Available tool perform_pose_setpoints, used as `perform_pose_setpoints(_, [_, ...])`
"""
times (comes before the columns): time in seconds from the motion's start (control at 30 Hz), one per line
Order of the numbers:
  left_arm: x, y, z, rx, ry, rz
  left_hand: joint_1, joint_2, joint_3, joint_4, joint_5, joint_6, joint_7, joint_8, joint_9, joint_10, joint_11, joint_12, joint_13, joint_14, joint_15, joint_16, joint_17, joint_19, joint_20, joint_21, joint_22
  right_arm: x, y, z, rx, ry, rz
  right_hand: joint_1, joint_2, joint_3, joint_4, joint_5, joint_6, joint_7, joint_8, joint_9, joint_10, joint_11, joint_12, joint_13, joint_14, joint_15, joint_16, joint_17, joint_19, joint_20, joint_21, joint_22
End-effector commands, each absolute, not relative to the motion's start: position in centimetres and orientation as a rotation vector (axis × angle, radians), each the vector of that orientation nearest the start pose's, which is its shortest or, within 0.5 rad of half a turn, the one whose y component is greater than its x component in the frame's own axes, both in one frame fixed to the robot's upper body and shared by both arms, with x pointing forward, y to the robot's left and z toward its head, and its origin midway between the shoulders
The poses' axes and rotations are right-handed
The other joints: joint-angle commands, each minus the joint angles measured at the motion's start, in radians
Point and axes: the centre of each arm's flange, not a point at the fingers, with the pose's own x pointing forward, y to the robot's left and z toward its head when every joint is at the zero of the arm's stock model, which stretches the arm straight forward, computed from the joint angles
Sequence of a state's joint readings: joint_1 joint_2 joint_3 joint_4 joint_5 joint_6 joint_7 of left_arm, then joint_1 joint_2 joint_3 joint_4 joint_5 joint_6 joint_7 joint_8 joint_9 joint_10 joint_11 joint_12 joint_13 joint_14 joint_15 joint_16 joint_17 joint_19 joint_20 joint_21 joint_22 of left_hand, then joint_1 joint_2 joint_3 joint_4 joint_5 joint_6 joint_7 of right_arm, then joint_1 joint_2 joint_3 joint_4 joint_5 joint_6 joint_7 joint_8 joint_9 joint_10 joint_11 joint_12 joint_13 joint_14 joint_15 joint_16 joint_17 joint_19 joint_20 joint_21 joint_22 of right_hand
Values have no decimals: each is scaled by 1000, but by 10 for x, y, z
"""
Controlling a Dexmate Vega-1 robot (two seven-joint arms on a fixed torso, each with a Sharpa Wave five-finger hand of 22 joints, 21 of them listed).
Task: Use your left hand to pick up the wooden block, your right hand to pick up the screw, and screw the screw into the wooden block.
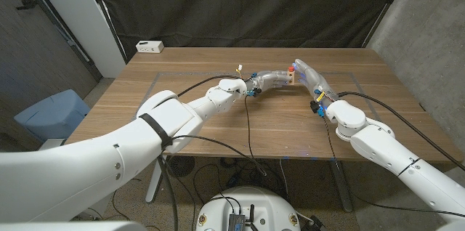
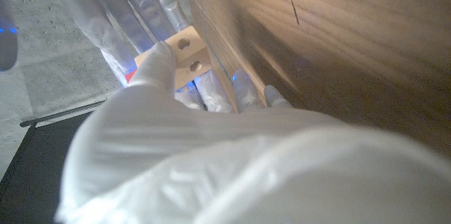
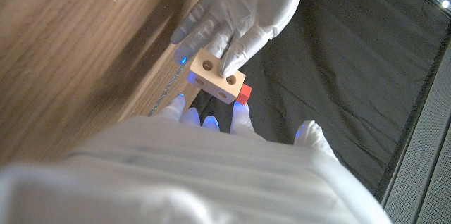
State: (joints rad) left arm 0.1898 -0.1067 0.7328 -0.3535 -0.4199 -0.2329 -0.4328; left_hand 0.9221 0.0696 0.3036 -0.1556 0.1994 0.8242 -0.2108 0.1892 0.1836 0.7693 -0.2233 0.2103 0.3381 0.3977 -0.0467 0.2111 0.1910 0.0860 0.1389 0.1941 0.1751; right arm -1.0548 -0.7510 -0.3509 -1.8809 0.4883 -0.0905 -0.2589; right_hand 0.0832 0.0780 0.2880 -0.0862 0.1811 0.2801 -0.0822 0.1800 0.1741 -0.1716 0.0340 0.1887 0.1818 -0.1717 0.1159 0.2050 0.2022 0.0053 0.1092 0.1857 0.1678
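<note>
- Both arms reach in from the head view's bottom corners and meet over the far middle of the counter (image 1: pixel 218 122). Left hand (image 1: pixel 270 80) holds the block (image 1: pixel 290 76) up off the wood; right hand (image 1: pixel 311 80) comes to it from the other side, fingers against it. A red speck, the screw (image 1: pixel 291 66), shows at the block's top.
- Still in the head view: black cables trail over the counter from each wrist, one looping down across the near edge. A white box (image 1: pixel 150 46) sits on the far left corner, well apart from the hands. A blue bin (image 1: pixel 51 115) stands on the floor to the left, a dark curtain (image 1: pixel 247 6) hangs behind.
- Left wrist view: the gloved back of the left hand (image 2: pixel 211 160) blocks most of the picture. A fingertip presses on the pale block (image 2: pixel 184 58), whose face shows two holes. The right hand's fingers (image 2: pixel 134 2) lie just beyond it, blurred, and a sliver of red shows at the block's side.
- Right wrist view: the right hand (image 3: pixel 211 153) lies in front, fingertips up at the block (image 3: pixel 218 77). The left hand (image 3: pixel 243 16) grips the block from the far side, a finger across its two-holed face. The screw (image 3: pixel 242 95) sticks out of the block's side by the right fingertips; whether they grip it I cannot tell.
</note>
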Motion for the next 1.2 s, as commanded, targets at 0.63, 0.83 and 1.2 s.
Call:
perform_pose_setpoints(0.63, [712, -15, 16, 301, -319, -798, -2, 4, 3, 4, 5, 18, 11, 9, 6, 5, 4, 7, 3, 4, -56, 4, 3, -2, 3, 5, 4, 556, -254, -26, -280, -496, 131, -4, 0, 8, 0, 6, 7, 3, 5, 5, -36, 3, 4, 3, -81, 5, -1, 2, 4, 2, 5, 3])
perform_pose_setpoints(0.83, [713, -16, 16, 303, -313, -793, -1, 5, 3, 3, 6, 18, 12, 9, 6, 5, 4, 7, 3, 3, -56, 3, 3, -3, 3, 5, 4, 553, -254, -27, -282, -495, 129, -4, 1, 9, 0, 6, 7, 3, 5, 5, -36, 2, 4, 3, -81, 5, -1, 1, 5, 2, 5, 3])
perform_pose_setpoints(1.2, [713, -17, 16, 304, -307, -786, 0, 5, 3, 3, 5, 19, 12, 9, 6, 5, 4, 7, 3, 4, -55, 4, 3, -3, 3, 5, 4, 551, -254, -30, -283, -490, 131, -4, 1, 10, -1, 6, 8, 4, 5, 5, -37, 3, 4, 3, -81, 5, -1, 1, 5, 2, 5, 3])
